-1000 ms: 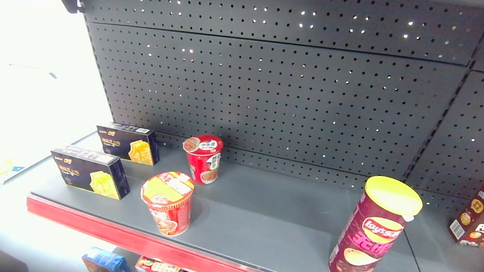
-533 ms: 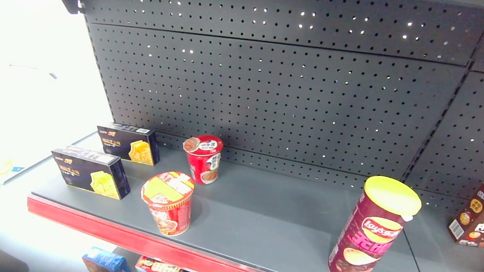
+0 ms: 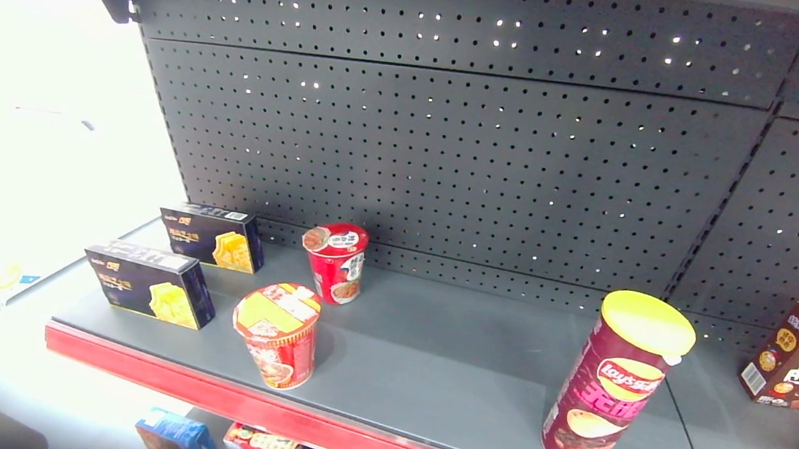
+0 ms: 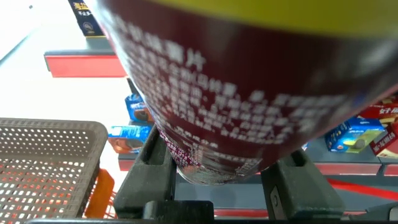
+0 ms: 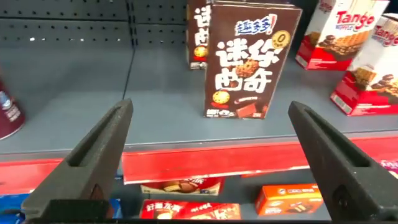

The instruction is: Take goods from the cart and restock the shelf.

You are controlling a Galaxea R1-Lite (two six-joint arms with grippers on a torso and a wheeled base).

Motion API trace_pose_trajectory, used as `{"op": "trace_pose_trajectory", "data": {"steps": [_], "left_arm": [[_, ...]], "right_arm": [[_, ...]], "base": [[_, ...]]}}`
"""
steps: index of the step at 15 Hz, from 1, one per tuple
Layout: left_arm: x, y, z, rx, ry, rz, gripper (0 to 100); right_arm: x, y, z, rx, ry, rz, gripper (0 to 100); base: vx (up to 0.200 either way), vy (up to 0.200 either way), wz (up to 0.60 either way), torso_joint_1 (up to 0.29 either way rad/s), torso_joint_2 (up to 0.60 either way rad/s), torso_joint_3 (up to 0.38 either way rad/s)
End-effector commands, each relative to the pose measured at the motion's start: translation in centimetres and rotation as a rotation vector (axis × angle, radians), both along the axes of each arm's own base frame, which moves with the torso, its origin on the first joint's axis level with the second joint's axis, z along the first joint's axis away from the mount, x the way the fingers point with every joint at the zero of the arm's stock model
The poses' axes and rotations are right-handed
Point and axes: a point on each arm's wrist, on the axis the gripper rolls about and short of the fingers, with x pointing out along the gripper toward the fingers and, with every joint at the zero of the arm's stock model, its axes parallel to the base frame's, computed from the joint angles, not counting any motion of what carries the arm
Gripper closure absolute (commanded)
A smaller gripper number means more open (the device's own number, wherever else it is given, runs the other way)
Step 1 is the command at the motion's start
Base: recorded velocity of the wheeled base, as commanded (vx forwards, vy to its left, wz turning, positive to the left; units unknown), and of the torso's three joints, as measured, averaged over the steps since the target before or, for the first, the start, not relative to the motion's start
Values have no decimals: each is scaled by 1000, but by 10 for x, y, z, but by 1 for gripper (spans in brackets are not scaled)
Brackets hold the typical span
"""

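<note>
Left gripper [image 4: 225, 171] clamps 1 maroon chip can [image 4: 249, 93], likely bound beside its twin [image 3: 611, 384] on the shelf [image 3: 445, 361]; right gripper [image 5: 210, 106] gapes wide, empty.

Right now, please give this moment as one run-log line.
left hand: shut on maroon can | right hand: open, facing brown cookie box | shelf: another maroon can standing

Blown-out white glare on the left

Maroon, yellow-lidded chip can [image 4: 236, 93] sits clamped in left hand [image 4: 222, 160].
</note>
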Motion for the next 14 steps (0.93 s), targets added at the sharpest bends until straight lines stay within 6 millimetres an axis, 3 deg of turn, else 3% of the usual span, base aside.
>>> {"op": "trace_pose_trajectory", "data": {"steps": [1, 5, 7, 10, 13, 14], "left_arm": [[1, 0, -1, 1, 8, 0, 100], [1, 0, -3, 2, 12, -2, 100], [1, 0, -1, 1, 8, -2, 100], [-4, 0, 20, -6, -53, -7, 100], [2, -1, 92, -17, -123, -54, 100], [4, -2, 106, -21, -132, -80, 100]], "right_arm": [[0, -1, 0, 2, 3, -20, 0], [0, 0, 0, 6, 2, -15, 0], [0, 0, 0, 7, 1, -10, 0], [0, 0, -1, 26, -5, -10, 0], [0, 0, -1, 97, -27, 20, 0], [0, 0, -1, 108, -31, 25, 0]], "base": [[0, 0, 0, 0, 0, 0], [0, 0, -450, 4, 2, 2], [0, 0, 0, 0, 0, 0], [0, 0, 0, 0, 0, 0], [0, 0, 0, 0, 0, 0], [0, 0, 0, 0, 0, 0]]}}
